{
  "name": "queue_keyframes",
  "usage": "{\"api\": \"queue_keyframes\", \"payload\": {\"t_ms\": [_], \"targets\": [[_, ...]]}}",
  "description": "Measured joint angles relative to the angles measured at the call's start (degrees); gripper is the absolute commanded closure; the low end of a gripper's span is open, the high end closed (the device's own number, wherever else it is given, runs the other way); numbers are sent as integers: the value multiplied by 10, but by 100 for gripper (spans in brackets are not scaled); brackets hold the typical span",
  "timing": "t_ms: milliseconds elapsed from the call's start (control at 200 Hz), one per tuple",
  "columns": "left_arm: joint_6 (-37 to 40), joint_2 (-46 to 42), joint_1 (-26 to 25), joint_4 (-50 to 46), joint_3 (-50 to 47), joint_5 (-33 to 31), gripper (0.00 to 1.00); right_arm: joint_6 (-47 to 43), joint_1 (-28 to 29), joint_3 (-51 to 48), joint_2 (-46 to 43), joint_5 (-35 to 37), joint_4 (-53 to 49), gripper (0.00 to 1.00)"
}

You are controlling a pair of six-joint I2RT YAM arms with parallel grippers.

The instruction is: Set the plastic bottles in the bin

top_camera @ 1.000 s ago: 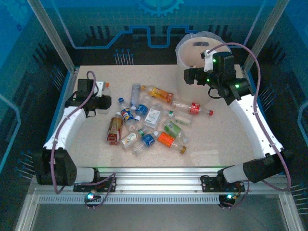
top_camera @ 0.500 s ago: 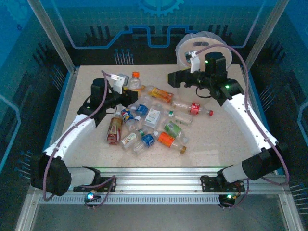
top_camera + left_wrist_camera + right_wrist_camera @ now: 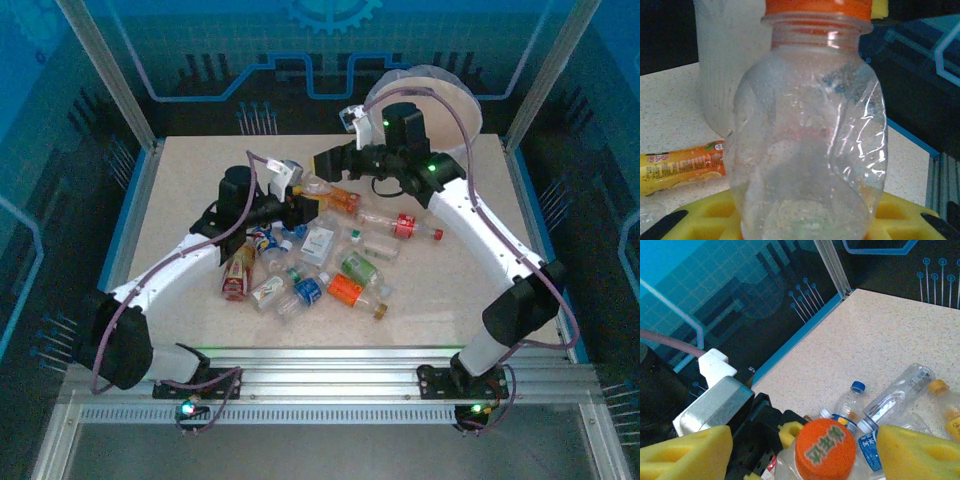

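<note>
A clear, dented plastic bottle (image 3: 805, 130) with an orange cap (image 3: 824, 449) stands upright in my left gripper (image 3: 298, 205), whose yellow pads (image 3: 905, 210) are shut on its lower body. My right gripper (image 3: 805, 452) hangs over the bottle top, open. Its yellow fingers (image 3: 685, 450) flank the cap with a gap on each side. Both grippers meet above the back of the bottle pile (image 3: 320, 260). The bin (image 3: 440, 75) stands at the back right, partly behind the right arm. The whitish bin wall (image 3: 725, 65) rises behind the held bottle.
Several bottles lie loose mid-table, among them an orange-labelled one (image 3: 340, 198), a red-labelled one (image 3: 405, 225) and a blue-labelled one (image 3: 308, 290). Below the cap lie a blue-capped bottle (image 3: 852, 400) and a long clear one (image 3: 900, 395). Bare tabletop (image 3: 470, 280) stretches to the right.
My left arm carried the orange-capped bottle up and right toward the table's middle. My right arm swung left from the bin to above the cap, and its jaws narrowed.
</note>
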Motion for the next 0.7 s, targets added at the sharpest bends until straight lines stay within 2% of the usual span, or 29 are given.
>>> {"api": "queue_keyframes", "payload": {"t_ms": [170,250,385,475,525,575,625,650,700], "targets": [[0,0,-6,14,0,2,61,1,3,11,16,2,0,27],[0,0,-6,18,0,4,61,1,3,11,23,3,-2,33],[0,0,-7,24,0,4,61,2,4,11,27,5,-7,54],[-4,0,-7,25,0,3,60,5,6,12,27,1,-7,77],[-6,0,-7,23,0,2,54,-1,9,14,27,5,-6,90],[-9,-1,-7,25,0,0,36,0,8,16,27,8,-6,100],[-9,-1,-9,26,0,-1,16,-2,9,22,28,11,-11,100],[-10,-2,-9,27,0,-2,3,0,9,26,28,13,-16,100],[-10,-6,-10,27,0,-8,1,-10,9,40,30,21,-26,100]]}}
